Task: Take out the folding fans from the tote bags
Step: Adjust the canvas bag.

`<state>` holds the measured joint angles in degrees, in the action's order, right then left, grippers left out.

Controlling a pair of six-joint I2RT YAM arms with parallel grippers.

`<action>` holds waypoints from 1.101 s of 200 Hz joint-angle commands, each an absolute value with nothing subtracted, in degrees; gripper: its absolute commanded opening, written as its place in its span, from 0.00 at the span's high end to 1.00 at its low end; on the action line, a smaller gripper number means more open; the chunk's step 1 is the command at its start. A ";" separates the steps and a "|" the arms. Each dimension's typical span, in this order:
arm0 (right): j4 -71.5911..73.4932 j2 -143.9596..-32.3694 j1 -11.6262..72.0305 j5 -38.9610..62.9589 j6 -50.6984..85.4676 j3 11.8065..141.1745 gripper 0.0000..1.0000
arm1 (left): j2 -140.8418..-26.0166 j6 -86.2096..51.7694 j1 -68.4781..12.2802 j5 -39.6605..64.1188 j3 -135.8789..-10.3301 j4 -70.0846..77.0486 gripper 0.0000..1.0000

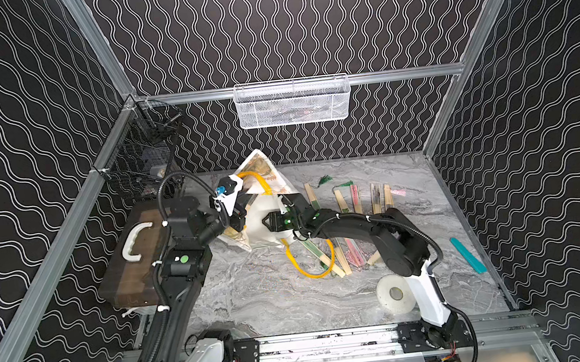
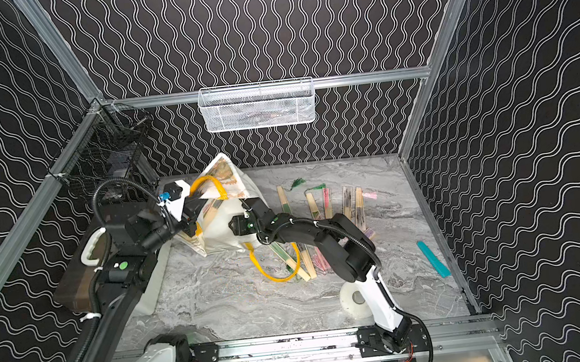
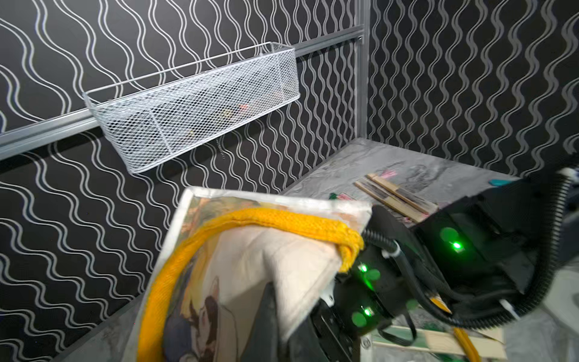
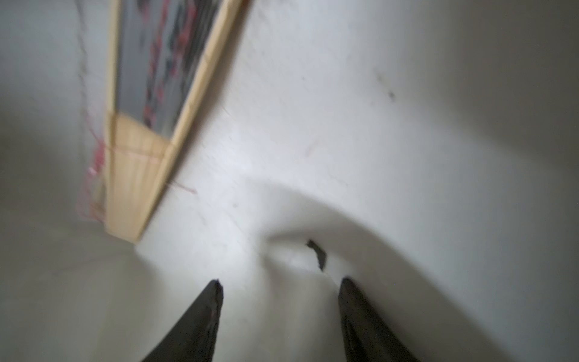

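Note:
One white tote bag stands heaped at the back left, brown-printed (image 1: 261, 168), with a yellow handle (image 1: 313, 273) trailing on the table. My left gripper (image 3: 282, 316) is shut on the bag's canvas rim and holds it up. My right gripper (image 4: 280, 283) is open inside that bag, nothing between its fingers. One folding fan (image 4: 150, 125) with a red tassel lies in the bag ahead of it. Several folding fans (image 1: 356, 198) lie in a row on the table, and more (image 1: 340, 257) lie under my right arm.
A brown-lidded box with a white handle (image 1: 134, 253) sits at the left edge. A white tape roll (image 1: 396, 293) and a teal bar (image 1: 468, 255) lie at the front right. A white mesh basket (image 1: 293, 102) hangs on the back wall, a black wire basket (image 1: 146, 156) at the left.

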<state>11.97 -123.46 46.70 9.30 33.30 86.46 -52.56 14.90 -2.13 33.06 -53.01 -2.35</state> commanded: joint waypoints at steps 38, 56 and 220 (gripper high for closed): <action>27.51 -124.06 43.27 23.89 44.78 84.83 0.33 | -56.12 13.58 -2.11 33.70 -52.31 8.96 1.00; 27.82 -124.22 43.66 23.30 45.26 84.83 0.32 | -57.34 12.50 -2.11 35.06 -53.00 10.21 1.00; 18.53 -126.27 43.75 9.84 46.78 90.09 0.58 | -51.61 6.08 -2.46 58.99 -51.83 13.64 1.00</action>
<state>22.59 -126.96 44.05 14.57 47.20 91.37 -53.41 0.14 -2.15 53.52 -50.22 11.94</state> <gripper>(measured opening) 0.503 0.074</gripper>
